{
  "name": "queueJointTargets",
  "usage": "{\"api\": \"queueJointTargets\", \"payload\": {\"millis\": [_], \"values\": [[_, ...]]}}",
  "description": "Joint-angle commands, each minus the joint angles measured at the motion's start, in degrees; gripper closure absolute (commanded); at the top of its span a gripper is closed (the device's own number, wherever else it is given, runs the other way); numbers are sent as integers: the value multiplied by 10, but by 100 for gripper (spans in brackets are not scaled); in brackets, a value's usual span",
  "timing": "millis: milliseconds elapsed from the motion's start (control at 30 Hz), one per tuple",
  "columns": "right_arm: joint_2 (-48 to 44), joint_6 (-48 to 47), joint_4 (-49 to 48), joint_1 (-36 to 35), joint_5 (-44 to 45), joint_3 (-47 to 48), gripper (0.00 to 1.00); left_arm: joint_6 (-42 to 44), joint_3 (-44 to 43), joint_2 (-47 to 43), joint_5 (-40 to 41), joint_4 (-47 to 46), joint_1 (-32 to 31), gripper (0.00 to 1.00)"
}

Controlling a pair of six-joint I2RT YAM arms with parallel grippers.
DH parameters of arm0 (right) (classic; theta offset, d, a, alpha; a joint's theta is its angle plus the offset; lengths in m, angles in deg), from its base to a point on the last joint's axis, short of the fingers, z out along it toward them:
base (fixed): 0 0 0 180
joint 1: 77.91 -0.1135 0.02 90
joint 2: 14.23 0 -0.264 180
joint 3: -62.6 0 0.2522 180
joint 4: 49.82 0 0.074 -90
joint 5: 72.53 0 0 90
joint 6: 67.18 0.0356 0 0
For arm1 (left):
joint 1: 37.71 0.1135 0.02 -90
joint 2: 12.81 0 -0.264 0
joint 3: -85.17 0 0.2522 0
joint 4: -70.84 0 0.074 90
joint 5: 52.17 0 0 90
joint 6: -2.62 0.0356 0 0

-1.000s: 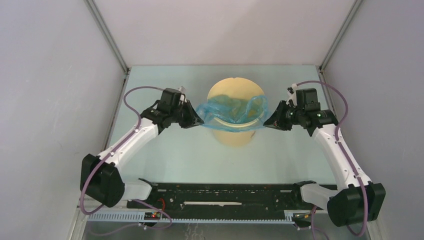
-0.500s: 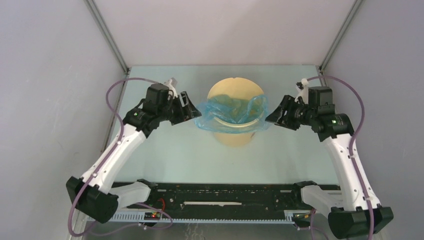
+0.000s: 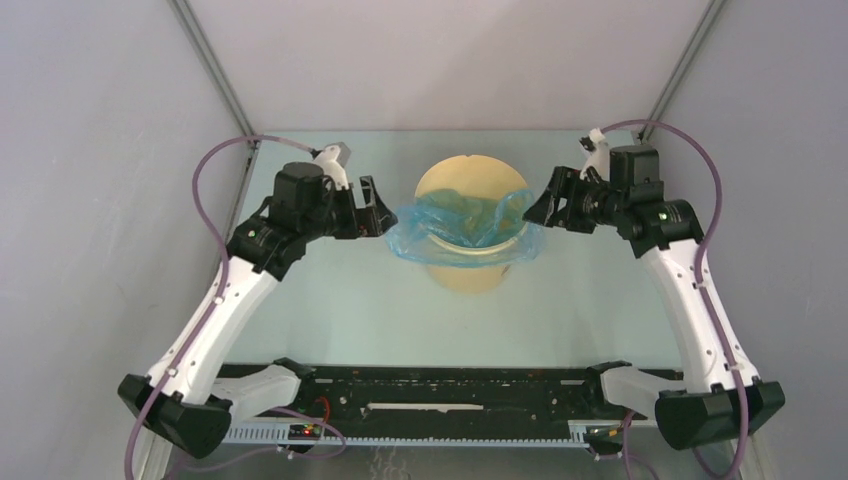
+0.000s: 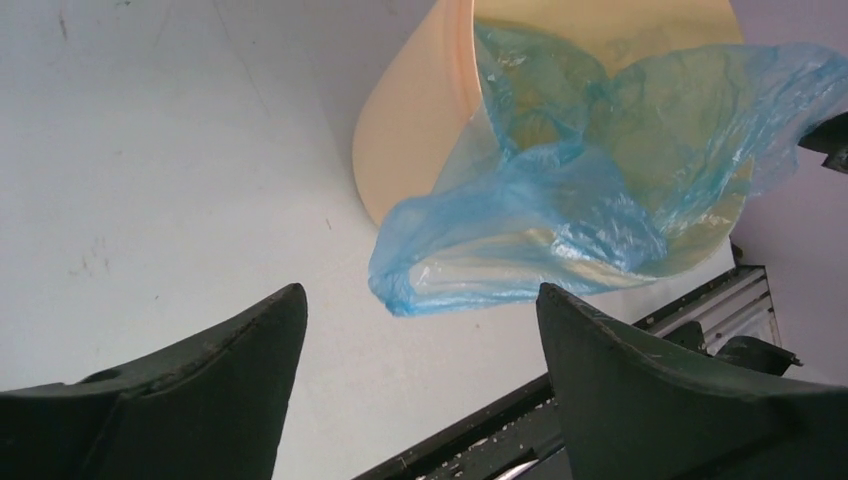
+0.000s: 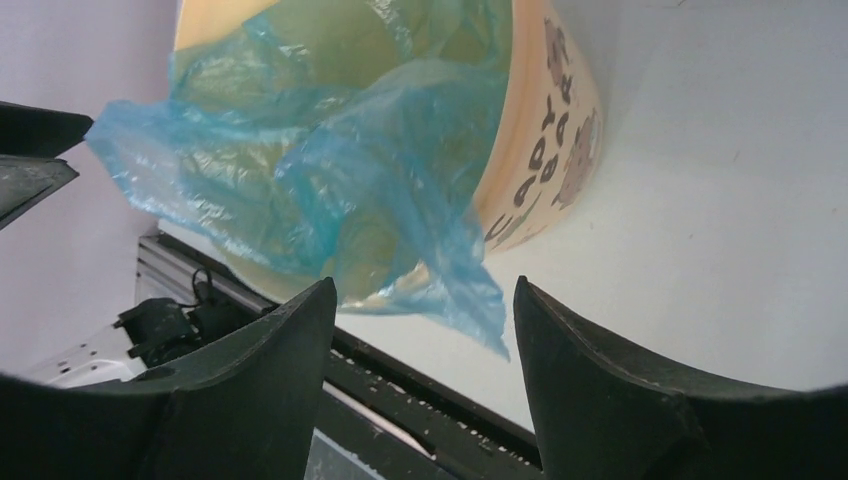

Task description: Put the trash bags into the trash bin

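Watching overhead, I saw the left gripper and right gripper spread wide, empty; the blue trash bag draped the yellow trash bin rim; only the right wrist view showed lettering.

The trash bag drapes over the trash bin.

Pale green table, grey walls

We see one yellow trash bin, one blue trash bag and one surface. We count two hands: a left hand and a right hand.
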Motion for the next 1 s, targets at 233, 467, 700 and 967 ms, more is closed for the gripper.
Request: {"api": "queueJointTargets", "payload": {"millis": [233,467,700,967], "values": [[85,-66,-5,-41,90,103,27,84,-85,90,-65,-38,-8,19],[128,-64,-14,-47,87,137,29,90,-70,103,-109,-54,-11,26],[152,-47,-58,-47,86,140,40,58,-84,133,-109,-85,-11,52],[186,15,-100,1,35,141,96,-7,-108,143,-35,-111,-2,99]]}}
